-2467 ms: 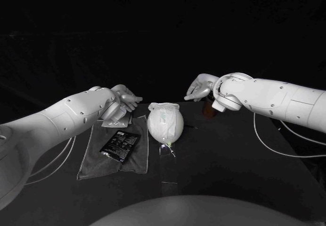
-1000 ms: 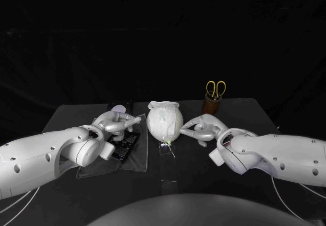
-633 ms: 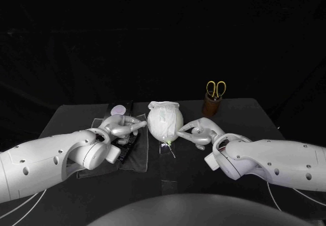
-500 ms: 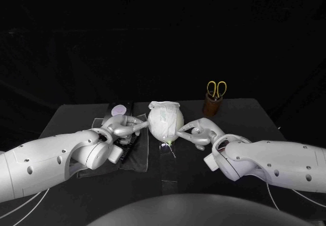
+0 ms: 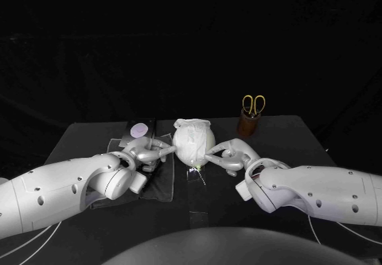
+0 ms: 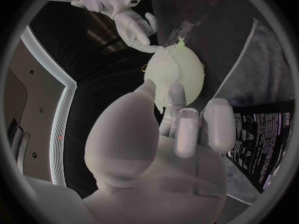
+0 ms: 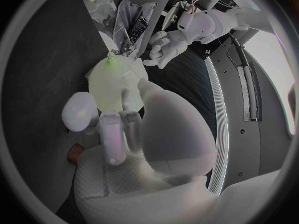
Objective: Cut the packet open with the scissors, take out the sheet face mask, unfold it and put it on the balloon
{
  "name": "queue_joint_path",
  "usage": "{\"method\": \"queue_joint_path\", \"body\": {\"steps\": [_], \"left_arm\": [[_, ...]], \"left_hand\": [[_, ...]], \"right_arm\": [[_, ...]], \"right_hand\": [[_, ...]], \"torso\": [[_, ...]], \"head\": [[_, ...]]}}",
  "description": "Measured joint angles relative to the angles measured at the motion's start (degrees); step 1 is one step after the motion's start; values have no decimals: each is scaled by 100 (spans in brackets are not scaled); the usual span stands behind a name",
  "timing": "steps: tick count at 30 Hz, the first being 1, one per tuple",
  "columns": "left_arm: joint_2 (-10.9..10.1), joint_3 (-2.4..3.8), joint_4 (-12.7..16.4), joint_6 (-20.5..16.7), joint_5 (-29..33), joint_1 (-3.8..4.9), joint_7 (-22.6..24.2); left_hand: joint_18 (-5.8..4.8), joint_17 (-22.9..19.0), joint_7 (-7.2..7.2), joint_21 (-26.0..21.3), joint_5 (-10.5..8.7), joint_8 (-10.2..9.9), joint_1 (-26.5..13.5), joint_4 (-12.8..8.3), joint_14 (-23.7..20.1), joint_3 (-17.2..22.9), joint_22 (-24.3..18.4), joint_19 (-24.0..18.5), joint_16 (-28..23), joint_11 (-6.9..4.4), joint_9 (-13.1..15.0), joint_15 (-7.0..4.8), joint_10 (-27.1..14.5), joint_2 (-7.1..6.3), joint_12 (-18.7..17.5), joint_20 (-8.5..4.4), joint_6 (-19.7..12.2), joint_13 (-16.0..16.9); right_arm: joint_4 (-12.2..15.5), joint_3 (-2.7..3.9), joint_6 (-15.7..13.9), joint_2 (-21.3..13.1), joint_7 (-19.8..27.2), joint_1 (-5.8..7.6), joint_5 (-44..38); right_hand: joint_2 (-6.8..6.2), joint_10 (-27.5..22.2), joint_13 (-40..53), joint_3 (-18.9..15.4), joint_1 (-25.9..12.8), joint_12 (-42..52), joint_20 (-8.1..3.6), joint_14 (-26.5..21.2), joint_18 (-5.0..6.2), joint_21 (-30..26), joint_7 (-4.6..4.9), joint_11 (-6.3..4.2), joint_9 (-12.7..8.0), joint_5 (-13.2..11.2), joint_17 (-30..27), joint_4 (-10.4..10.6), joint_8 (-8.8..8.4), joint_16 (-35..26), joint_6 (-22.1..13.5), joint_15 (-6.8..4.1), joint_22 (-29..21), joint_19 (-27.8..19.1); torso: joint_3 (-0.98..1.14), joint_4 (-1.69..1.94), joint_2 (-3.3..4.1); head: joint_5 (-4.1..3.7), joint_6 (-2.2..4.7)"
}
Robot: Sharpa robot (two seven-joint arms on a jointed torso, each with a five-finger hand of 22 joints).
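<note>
The pale balloon [image 5: 194, 144] lies on the table with the white sheet mask [image 5: 191, 125] draped over it, knot end toward me. My left hand [image 5: 148, 152] is at its left side, fingers apart, fingertips touching the mask [image 6: 168, 79]. My right hand [image 5: 225, 156] is at its right side, also spread, fingertips touching the balloon [image 7: 115, 87]. Neither hand holds anything. The black packet [image 6: 264, 144] lies on the grey cloth [image 5: 163, 185], largely hidden by my left arm. The yellow-handled scissors [image 5: 253, 103] stand in a brown holder [image 5: 248, 126] at the back right.
A strip of clear film [image 5: 196, 190] lies on the table in front of the balloon's knot. A small pale round thing [image 5: 140, 129] sits just behind my left hand. Both forearms lie low across the table's front half.
Both arms rose from beside the balloon and reached in from the front. In the last half second both hands barely moved, their fingertips already at the balloon's sides.
</note>
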Motion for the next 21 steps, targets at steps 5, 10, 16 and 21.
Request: {"method": "queue_joint_path", "body": {"steps": [5, 10, 16, 21], "left_arm": [[20, 0, 0, 8, -33, -10, -73], [57, 0, -19, 11, -67, -20, -129], [88, 0, -67, 12, -136, -39, -187], [116, 0, -84, 13, -193, -43, -219]], "left_hand": [[0, 0, -7, 0, 0, 0, 0, 2, 0, -27, 0, 0, 0, 0, -8, 0, 0, 0, 68, 0, -7, 65], [0, 0, -28, 27, 0, 0, 8, 4, -1, -28, -1, -1, 0, 3, -20, 0, 3, 9, 82, 0, 15, 79], [0, 0, -15, 27, 0, -51, 22, 10, -1, -116, -2, -1, 24, 21, -55, 0, 68, 23, 151, 0, 29, 124], [0, 0, -8, 67, 0, -52, 22, 1, -1, -170, -3, -1, 36, 1, -84, 0, 217, 23, 300, 0, 38, 305]], "right_arm": [[-31, 0, -40, 39, -7, -7, -4], [-51, 0, -91, 74, -16, -9, -18], [-59, 0, -138, 111, -37, -11, -49], [-78, 0, -147, 155, -62, -12, -75]], "right_hand": [[0, 0, -8, 0, 0, -1, 9, 0, -1, 0, 0, 0, 0, -4, 0, 0, 0, 13, 0, 0, -10, -9], [0, 0, -8, 0, 0, -10, 9, -1, -2, -1, 0, 0, 1, -30, 0, 0, 2, 17, 0, 0, -1, -9], [0, -1, -6, -16, 0, -16, 29, -1, -3, -1, 0, -2, 1, -143, -3, -17, 2, 17, 0, 1, 14, -30], [0, -3, -4, -48, 0, 1, 17, -1, -4, -1, -1, -4, 1, -176, -5, -17, 2, 15, 1, 1, 11, -42]], "torso": [[-2, 0, 1], [-4, -1, 5], [-4, -7, 7], [-3, -8, 7]], "head": [[9, 0], [18, 0], [7, 0], [-8, 0]]}}
